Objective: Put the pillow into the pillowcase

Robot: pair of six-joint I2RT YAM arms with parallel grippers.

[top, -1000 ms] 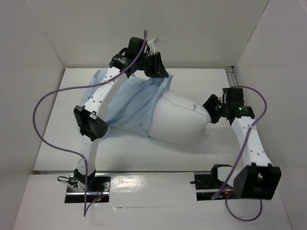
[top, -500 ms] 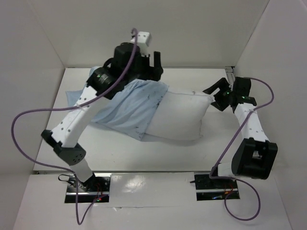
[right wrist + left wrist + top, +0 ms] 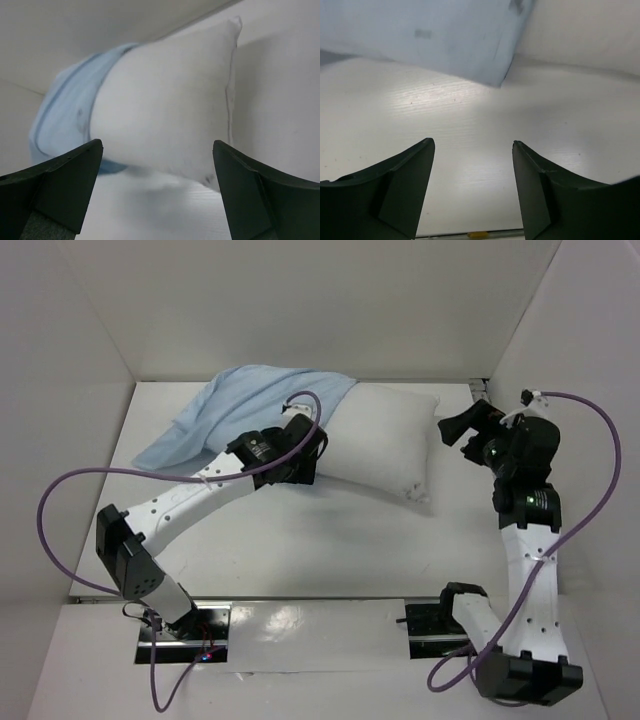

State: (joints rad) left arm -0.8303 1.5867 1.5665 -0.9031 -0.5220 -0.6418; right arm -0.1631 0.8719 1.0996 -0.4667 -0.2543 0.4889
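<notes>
The plump white stuffed pillow [image 3: 385, 435] lies along the back of the white table [image 3: 330, 540], its left end inside the limp light blue cloth pillowcase [image 3: 225, 420] — how far in, the fabric hides. The left gripper [image 3: 472, 192] hangs by the case's mouth, fingers spread over bare table and covered by its wrist from above. The right gripper [image 3: 155, 192] gapes wide near the pillow's bare end, grasping nothing.

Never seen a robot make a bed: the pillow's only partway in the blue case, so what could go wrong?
The left claw and right claw are both open, holding nothing, so the limp pillowcase could slip back off the pillow. The pillow lies close to the back wall; a push might jam it there instead of seating it.
</notes>
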